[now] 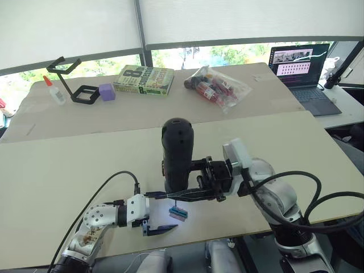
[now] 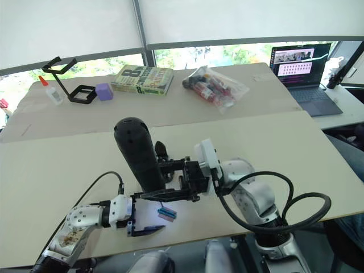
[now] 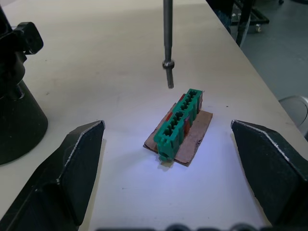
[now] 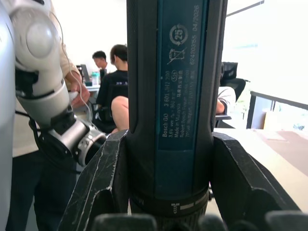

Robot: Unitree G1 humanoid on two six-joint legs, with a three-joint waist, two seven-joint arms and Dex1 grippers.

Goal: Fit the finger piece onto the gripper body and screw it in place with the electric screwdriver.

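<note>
Here the right gripper (image 1: 190,196) is clamped on the electric screwdriver (image 1: 177,153), which stands upright at centre frame in the left eye view, rounded end up. In the right wrist view its two fingers (image 4: 101,187) press the black barrel from both sides; a blue rating label runs down the barrel. The thin metal bit (image 3: 167,43) hangs point-down in the left wrist view, its tip just above and beside the green terminal block (image 3: 178,124), not touching it.

The left gripper (image 1: 152,223) sits low, lower left of centre, jaws spread wide gripping nothing. The green block lies on a scrap of brown card (image 3: 192,142) between the open fingers (image 3: 72,163), apart from both.

A black blocky part, probably the gripper body (image 2: 161,151), shows just behind the screwdriver barrel near centre of the right eye view; mostly hidden, so its finger mount cannot be read. The finger piece cannot be picked out with confidence.

Progress, as judged: the tool is in hand, but nothing shows a finger piece seated on the body or a screw started. Fitting and driving both look still to do.

Upper left of frame: a black wire-frame stand (image 1: 71,79), a purple block (image 1: 107,91), a glue bottle (image 1: 55,91). A book (image 1: 144,79) sits upper centre, a laptop (image 1: 304,71) upper right.
</note>
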